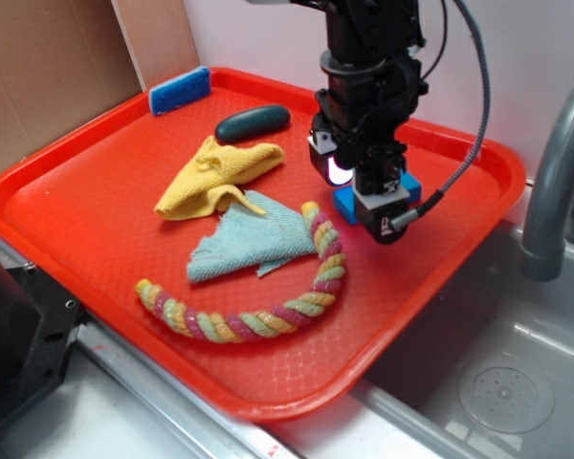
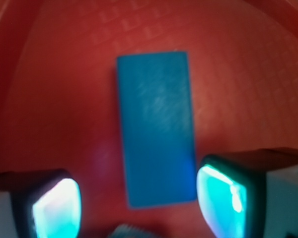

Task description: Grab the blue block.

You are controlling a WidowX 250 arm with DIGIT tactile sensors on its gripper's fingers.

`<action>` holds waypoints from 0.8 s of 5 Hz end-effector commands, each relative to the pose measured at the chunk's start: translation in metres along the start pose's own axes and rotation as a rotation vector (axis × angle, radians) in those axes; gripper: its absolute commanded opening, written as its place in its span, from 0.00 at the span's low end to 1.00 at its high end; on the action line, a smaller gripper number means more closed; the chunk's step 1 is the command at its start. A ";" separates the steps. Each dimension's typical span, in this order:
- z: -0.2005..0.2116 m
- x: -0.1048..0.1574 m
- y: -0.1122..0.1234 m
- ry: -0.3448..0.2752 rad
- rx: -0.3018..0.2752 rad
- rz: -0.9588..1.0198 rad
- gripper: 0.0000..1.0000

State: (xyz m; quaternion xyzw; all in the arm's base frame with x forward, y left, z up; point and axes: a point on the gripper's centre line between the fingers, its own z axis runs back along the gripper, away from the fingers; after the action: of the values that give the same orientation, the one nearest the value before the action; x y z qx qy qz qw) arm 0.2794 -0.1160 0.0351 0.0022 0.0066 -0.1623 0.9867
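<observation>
Blue block (image 2: pixel 156 129) lies flat on red tray (image 1: pixel 96 229).

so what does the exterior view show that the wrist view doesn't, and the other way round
Only the exterior view shows the yellow cloth, the light blue cloth, the rope toy, the dark oval object, the blue sponge and the sink. Only the wrist view shows the blue block's whole top face, with the open gripper straddling its near end, one finger beside it. Both show the block on the red tray.
</observation>
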 end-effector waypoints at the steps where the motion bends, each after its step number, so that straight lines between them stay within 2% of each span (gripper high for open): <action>1: -0.006 0.027 0.002 0.005 -0.014 -0.003 0.87; 2: -0.009 0.024 -0.004 0.025 -0.006 0.015 0.00; 3: 0.014 0.008 -0.004 0.008 0.016 0.057 0.00; 4: 0.062 -0.023 0.000 -0.081 0.041 0.160 0.00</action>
State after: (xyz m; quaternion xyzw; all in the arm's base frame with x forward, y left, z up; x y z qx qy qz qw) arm 0.2529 -0.1007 0.0758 0.0272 0.0028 -0.0889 0.9957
